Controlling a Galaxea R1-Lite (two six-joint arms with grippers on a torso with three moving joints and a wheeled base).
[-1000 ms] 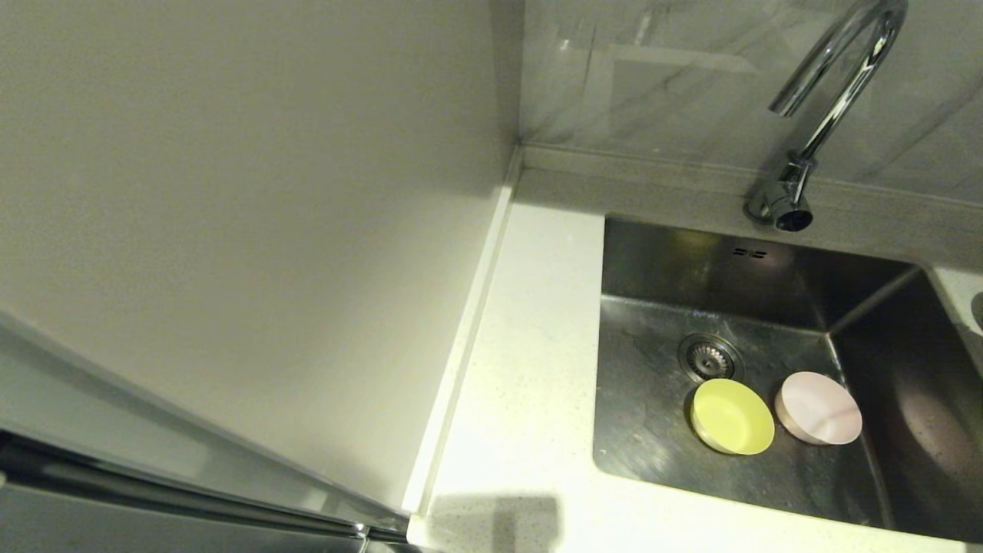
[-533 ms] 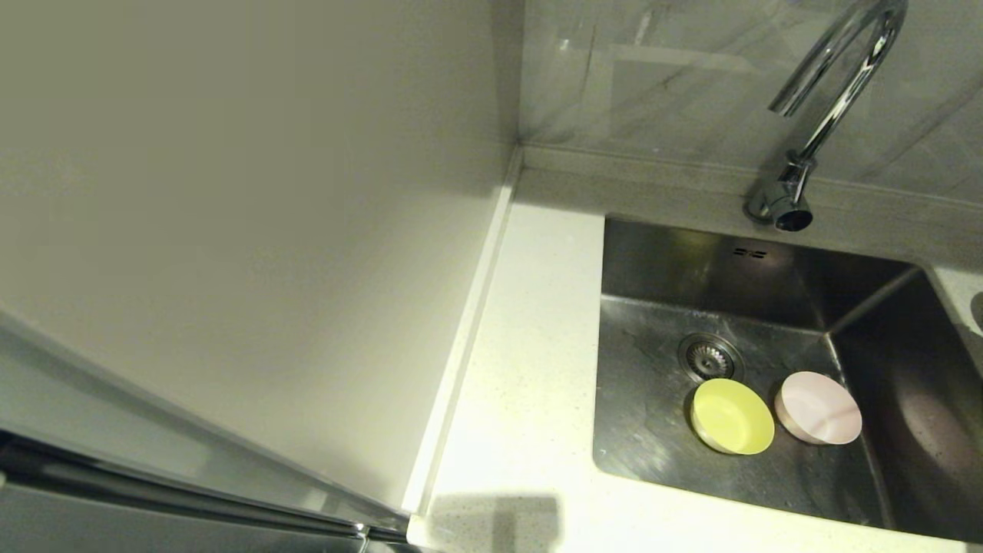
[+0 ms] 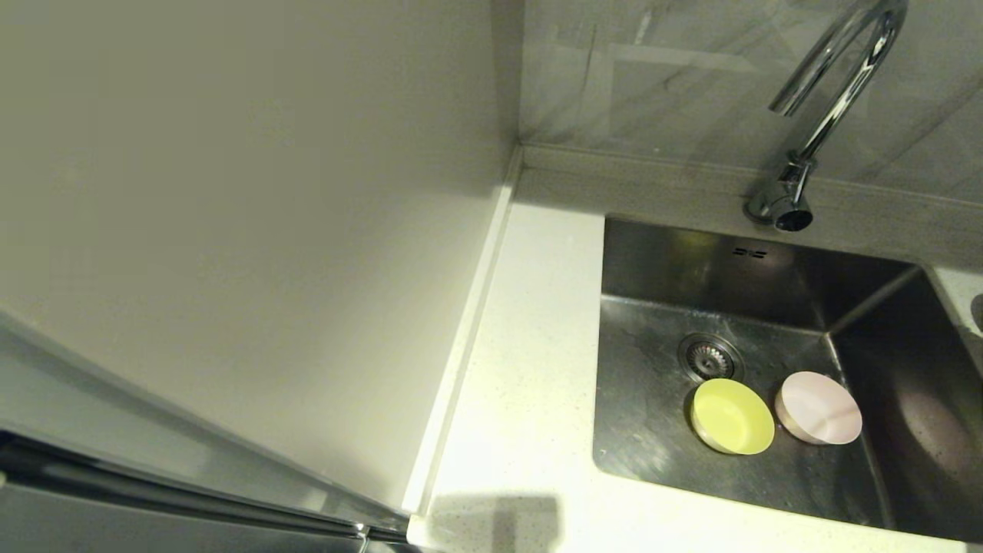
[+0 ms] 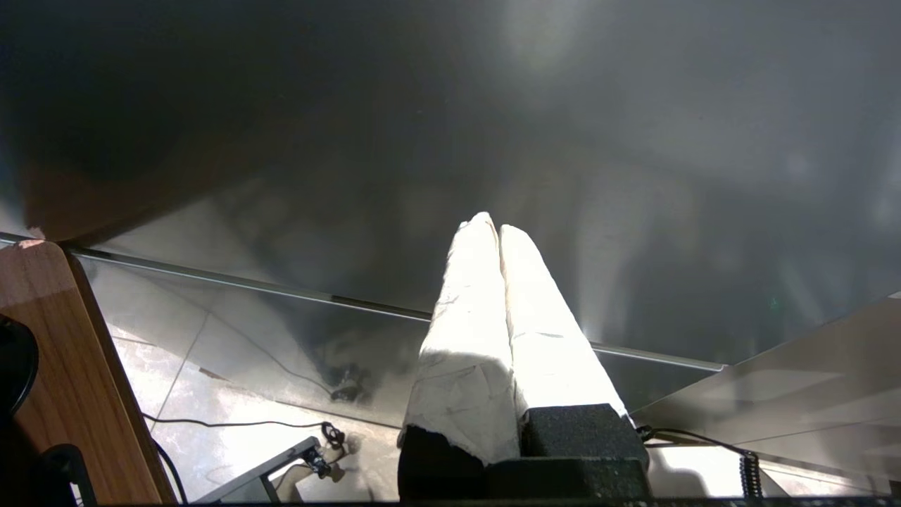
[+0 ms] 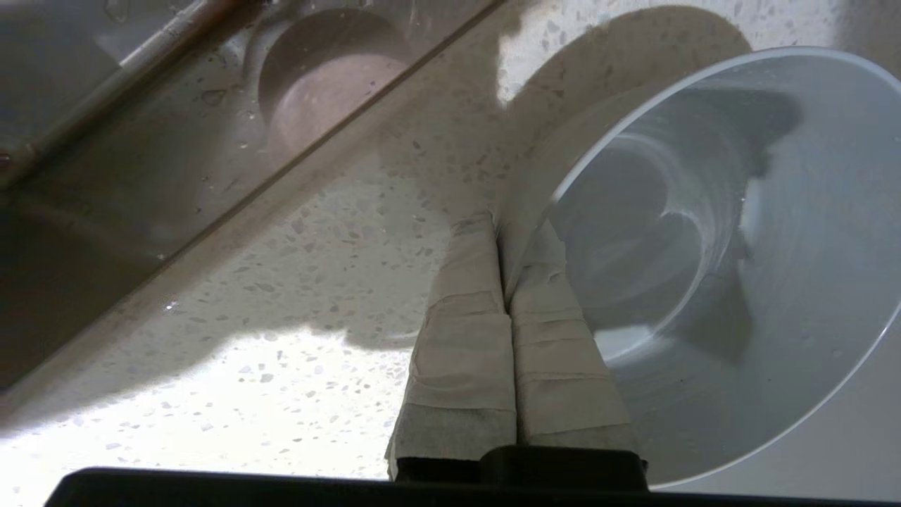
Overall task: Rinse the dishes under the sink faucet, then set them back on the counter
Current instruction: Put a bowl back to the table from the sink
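My right gripper [image 5: 501, 227] is shut on the rim of the pale blue bowl [image 5: 739, 246], one finger inside it and one outside, low over the speckled counter [image 5: 281, 282] beside the sink edge. In the head view neither gripper shows. The yellow bowl [image 3: 732, 416] and the pink bowl [image 3: 819, 418] lie side by side on the floor of the sink [image 3: 660, 261], just in front of the drain [image 3: 709, 357]. The pink bowl [image 5: 331, 91] also shows in the right wrist view. The faucet [image 3: 833, 84] arches over the back of the basin; no water runs. My left gripper [image 4: 495, 224] is shut and empty, parked low.
A tall pale panel [image 3: 230, 230] stands to the left of the counter strip [image 3: 530, 369]. Grey marbled tiles [image 3: 676, 77] back the sink. Below the left gripper are a tiled floor with cables [image 4: 232, 422] and a wooden edge [image 4: 63, 366].
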